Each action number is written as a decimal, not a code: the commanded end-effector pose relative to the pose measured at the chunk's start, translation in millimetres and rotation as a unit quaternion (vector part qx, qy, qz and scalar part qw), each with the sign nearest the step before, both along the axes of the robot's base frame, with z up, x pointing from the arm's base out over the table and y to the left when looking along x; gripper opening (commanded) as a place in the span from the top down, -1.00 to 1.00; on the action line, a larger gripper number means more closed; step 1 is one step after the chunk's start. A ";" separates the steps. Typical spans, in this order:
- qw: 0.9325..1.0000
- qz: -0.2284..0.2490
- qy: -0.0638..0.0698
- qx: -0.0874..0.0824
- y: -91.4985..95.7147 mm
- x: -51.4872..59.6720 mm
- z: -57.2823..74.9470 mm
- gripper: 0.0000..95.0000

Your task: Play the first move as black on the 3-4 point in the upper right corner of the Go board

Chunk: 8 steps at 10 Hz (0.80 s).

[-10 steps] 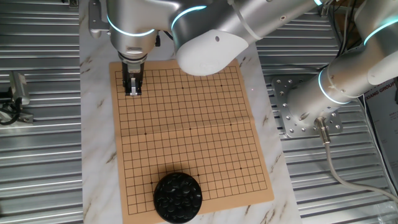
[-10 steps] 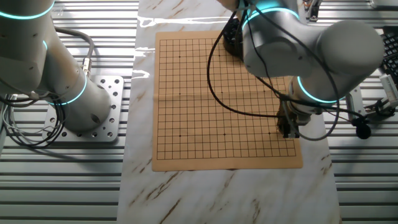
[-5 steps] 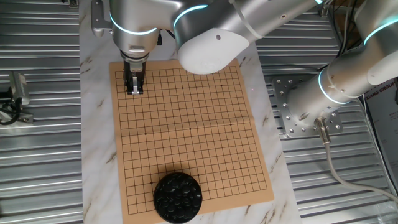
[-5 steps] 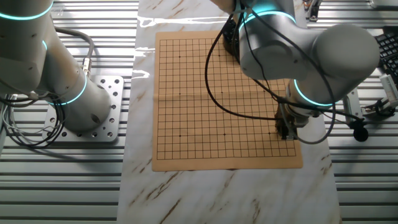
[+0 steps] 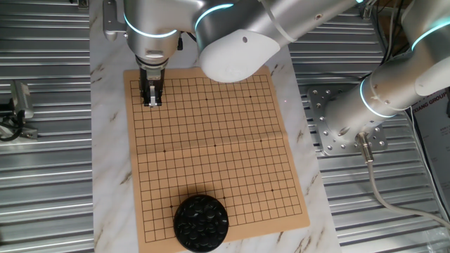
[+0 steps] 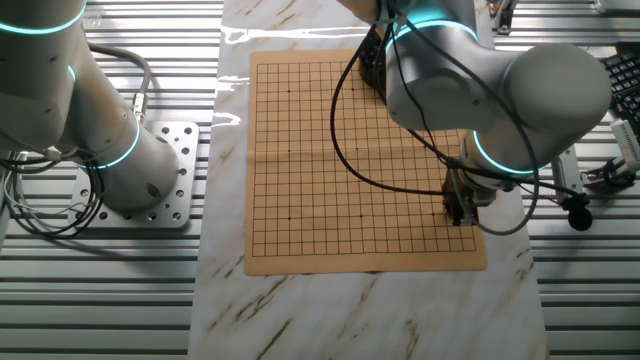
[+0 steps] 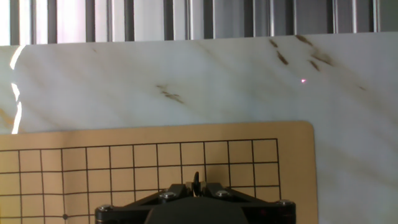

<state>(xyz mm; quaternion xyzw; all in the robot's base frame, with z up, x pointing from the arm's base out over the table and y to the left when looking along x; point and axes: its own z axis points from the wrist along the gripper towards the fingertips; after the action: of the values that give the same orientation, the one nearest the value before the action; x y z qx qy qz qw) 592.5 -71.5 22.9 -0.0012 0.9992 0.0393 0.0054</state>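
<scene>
Gripper low over the board, near its corner at 11 o'clock in one fixed view; fingers narrow, nearly closed; a stone between them likely but not visible; set it squarely on the line crossing, release without sliding; bowl at 6 o'clock, heaped with black stones.

Robotics lab, ribbed aluminium bench, bolted arm base plate, trailing cables
</scene>
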 end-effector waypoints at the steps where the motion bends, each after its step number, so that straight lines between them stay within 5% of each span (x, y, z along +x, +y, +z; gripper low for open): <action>1: 1.000 0.000 0.001 0.000 -0.4 1.0 -0.5 1.00; 8: 1.000 0.003 0.001 0.002 -1.0 1.5 -1.3 1.00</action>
<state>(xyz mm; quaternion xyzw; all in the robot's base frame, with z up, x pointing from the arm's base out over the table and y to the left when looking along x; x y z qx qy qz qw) 593.8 -72.7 21.8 -0.0037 0.9991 0.0410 0.0041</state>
